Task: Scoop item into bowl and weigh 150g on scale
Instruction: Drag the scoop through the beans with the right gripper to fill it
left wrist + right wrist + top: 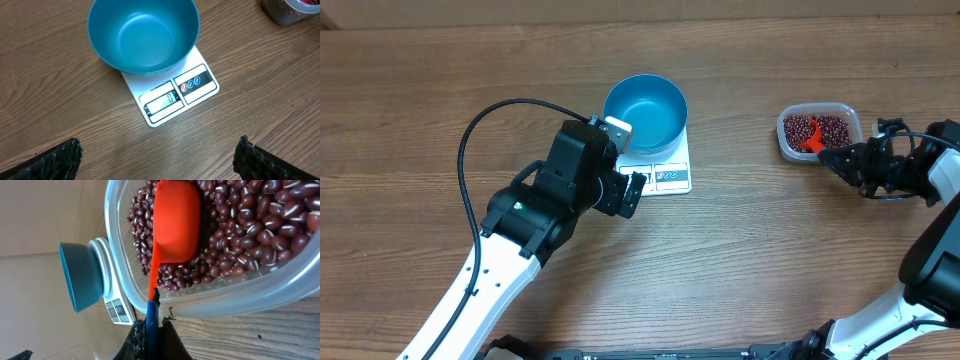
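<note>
Looks like the loading step. Got the orange scoop (175,225) pinched by its handle in the right gripper (149,330), fingers shut tight on it, cup resting on top of the beans (240,235) inside the clear tub (117,255). Can't tell which way the cup faces or whether anything is in it.

Over at the left gripper (632,192): fingers spread wide, holding nothing, hovering just in front of the scale (142,87). Blue bowl (145,45) sitting on the scale, empty, with a 0 on the display. So every bean in the tub for now, well off to the right on the table (740,270).

To do this bit well:
- Roll the wrist so the cup opens upward.
- Dig the lip under the pile instead of skating over the top, then lift level.
- Go for modest loads rather than 1 heaped one, for less spill on the way across.
- Stay off the tub wall, since it looks light enough to slide or tip.
- Slow right down near 150.
</note>
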